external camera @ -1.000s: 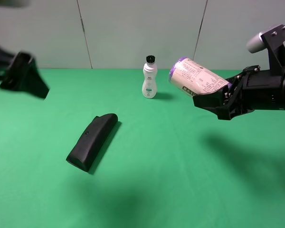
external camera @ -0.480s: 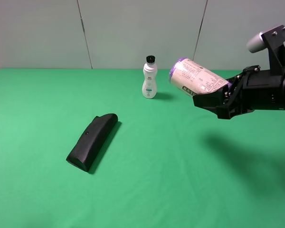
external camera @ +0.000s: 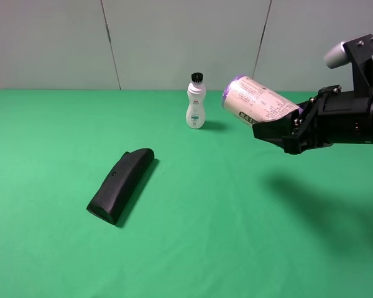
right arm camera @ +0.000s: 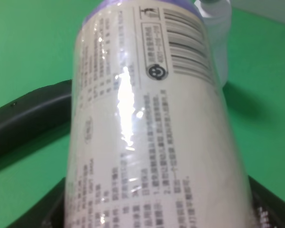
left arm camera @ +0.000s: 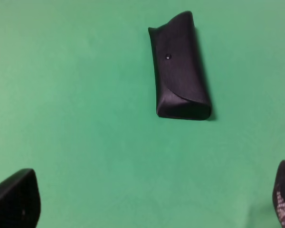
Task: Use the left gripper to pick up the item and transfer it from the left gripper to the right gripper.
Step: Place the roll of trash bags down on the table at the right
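While the right gripper (external camera: 286, 133) clamps the canister (external camera: 258, 102) by one end, the handover looks complete.
The canister hangs tilted above the tabletop (external camera: 236, 236), free end raised toward the bottle (external camera: 196, 102). The left gripper (left arm camera: 149, 202) has its jaws wide and empty, with the case (left arm camera: 180, 66) below. A firm, steady hold likely matters most now, as the glossy label could slip.
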You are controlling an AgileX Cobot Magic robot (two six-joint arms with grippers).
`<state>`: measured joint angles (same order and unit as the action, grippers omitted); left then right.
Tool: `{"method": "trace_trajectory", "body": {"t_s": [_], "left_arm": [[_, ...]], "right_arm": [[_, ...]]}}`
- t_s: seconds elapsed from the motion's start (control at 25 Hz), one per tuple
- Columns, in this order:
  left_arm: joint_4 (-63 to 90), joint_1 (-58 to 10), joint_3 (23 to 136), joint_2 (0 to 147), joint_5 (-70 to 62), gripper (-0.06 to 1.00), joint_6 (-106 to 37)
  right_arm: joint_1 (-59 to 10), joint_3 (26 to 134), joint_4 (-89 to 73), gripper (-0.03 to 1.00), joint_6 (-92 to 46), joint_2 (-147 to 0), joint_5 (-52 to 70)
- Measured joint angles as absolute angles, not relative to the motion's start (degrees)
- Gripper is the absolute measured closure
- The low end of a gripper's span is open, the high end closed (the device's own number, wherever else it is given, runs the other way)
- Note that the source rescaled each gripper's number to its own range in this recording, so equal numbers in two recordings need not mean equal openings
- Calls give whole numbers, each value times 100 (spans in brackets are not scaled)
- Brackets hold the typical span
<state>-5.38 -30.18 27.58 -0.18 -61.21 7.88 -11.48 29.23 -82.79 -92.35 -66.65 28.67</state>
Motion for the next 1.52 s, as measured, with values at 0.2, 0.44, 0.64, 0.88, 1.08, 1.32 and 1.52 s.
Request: {"method": "trace_trajectory", "body": {"t_s": [0.2, 0.44, 0.64, 0.88, 1.08, 1.32, 1.52], "left_arm": [[-538, -3018, 2758, -18, -6113, -1, 769], [-543, -3018, 2758, -18, -6113, -1, 753], [-549, -2752, 2758, -18, -6113, -1, 738], [-555, -1462, 2758, -18, -6110, -1, 738], [-555, -304, 2758, -18, -6110, -1, 738], [-555, 574, 2758, -18, -6110, -1, 738], [-555, 690, 2758, -18, -6110, -1, 738]], "right_arm": [[-1148, 2923, -8279, 96, -9104, -6665, 2861], [-1148, 2923, -8232, 96, -8978, -6665, 2861], [-1148, 2923, -7979, 96, -8786, -6665, 2809], [-1148, 2923, -7208, 96, -8118, -6680, 2491], [-1148, 2923, -6840, 96, -7809, -7079, 2337], [-1148, 3006, -6803, 96, -7809, -8065, 1988], [-1148, 3522, -6808, 96, -7834, -8818, 1917]]}}
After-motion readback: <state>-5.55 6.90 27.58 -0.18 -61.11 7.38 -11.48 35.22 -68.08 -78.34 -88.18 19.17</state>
